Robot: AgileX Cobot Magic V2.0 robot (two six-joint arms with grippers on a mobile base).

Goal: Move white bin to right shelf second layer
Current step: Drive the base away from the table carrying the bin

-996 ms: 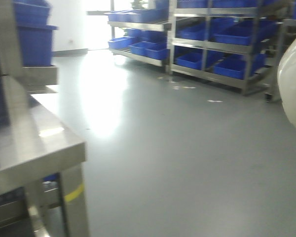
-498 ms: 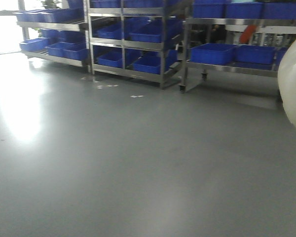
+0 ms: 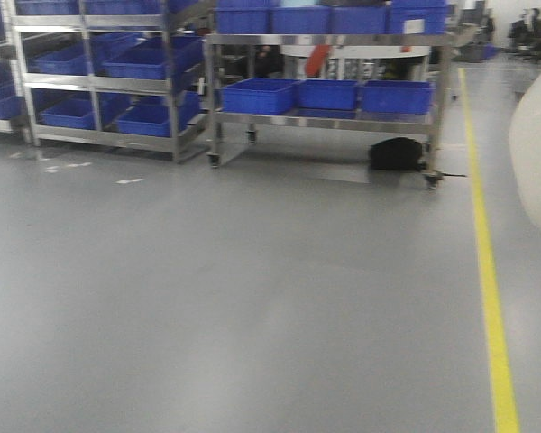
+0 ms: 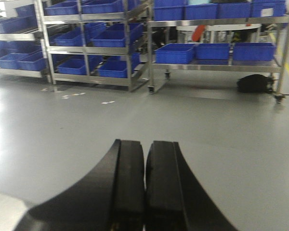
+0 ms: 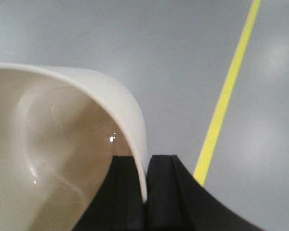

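Only one scrap of writing anywhere: a small white label (image 3: 415, 26) on a top-row blue crate (image 3: 437, 16) of the steel rack (image 3: 329, 120), too blurred to read. More blue crates on the rack's lower level, plain-faced as far as can be made out.

Clamped on the white bin (image 5: 62, 144) with the right gripper (image 5: 145, 161): one black finger inside the wall, the other outside, and the thin rim pinched between the two. Held clear of the grey floor (image 5: 149, 48), mouth turned toward the wrist camera, so the glossy cream inside shows, deepening toward the lower left of that view. Rim arching from the upper left down to the fingers. Cannot tell a long axis, with only part of the mouth in frame.

Seen from the front only as a blurred cream bulge at the right edge, well apart from the rack. Yellow line (image 3: 487, 271) on the floor running away toward the rack's right end, with a black bag (image 3: 397, 155) under the rack's lowest level.

Left gripper (image 4: 145, 144) pressed together, only a thin slit between its fingers, nothing held, pointing over the floor toward the rack.
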